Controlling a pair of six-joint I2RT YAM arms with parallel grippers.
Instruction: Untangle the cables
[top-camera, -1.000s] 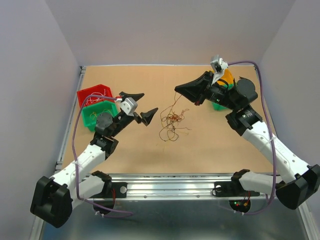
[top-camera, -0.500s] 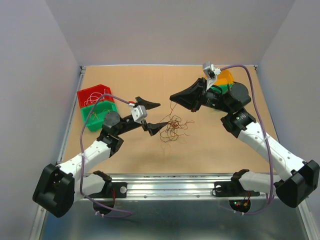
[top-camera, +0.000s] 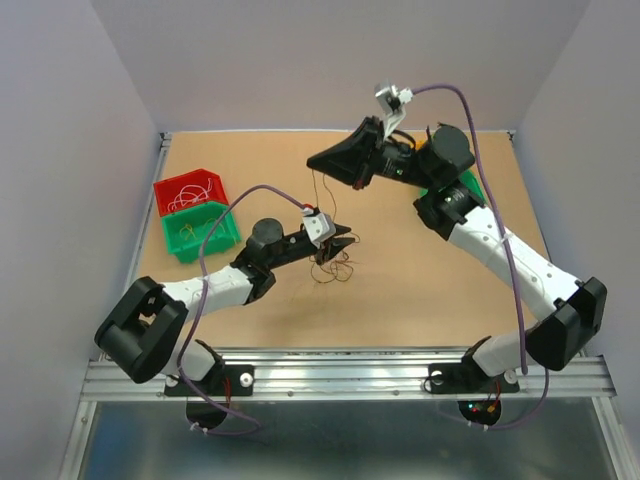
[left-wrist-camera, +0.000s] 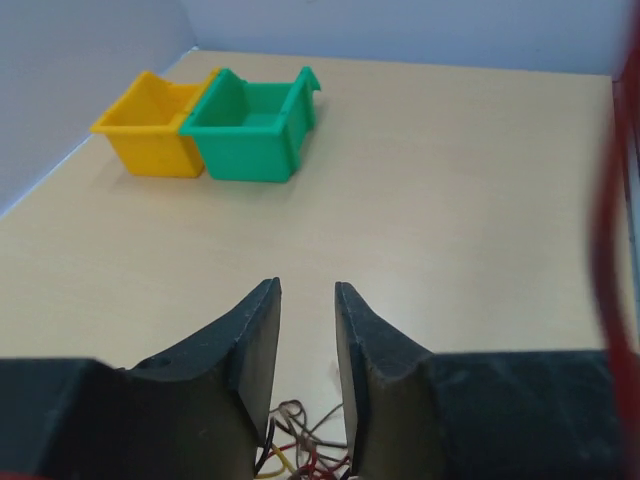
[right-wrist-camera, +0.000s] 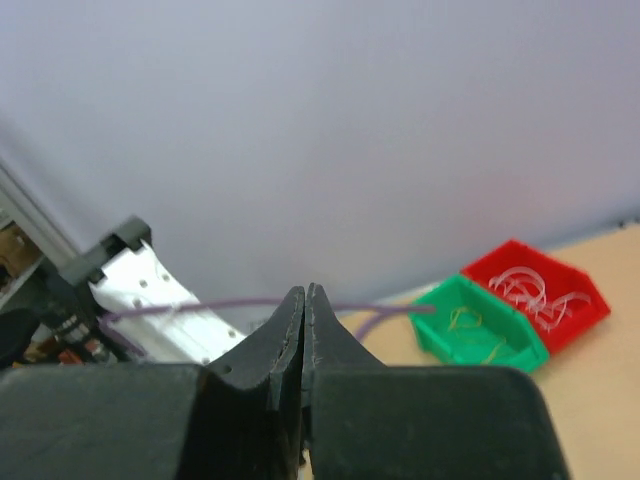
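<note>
"Plenty of bare brown worktop (top-camera: 430, 285) lies around the knot of hair-thin yellow, red and brown cables (top-camera: 335, 265) at centre. A red plastic bin (top-camera: 188, 190) and a green plastic bin (top-camera: 200, 232) sit near the left edge."

"What's changed from above?"

"The left tool (top-camera: 340, 243) has reached in over the knot, narrowed from wide. The right tool (top-camera: 314, 166) has climbed, and a strand hangs from its tip."

"Left wrist?"

"Its fingers (left-wrist-camera: 250, 340) are a narrow gap apart, with cables beneath them. A yellow plastic bin (left-wrist-camera: 150, 125) is far ahead."

"Right wrist?"

"Jaws pressed together; the strand is too thin to see."
</note>
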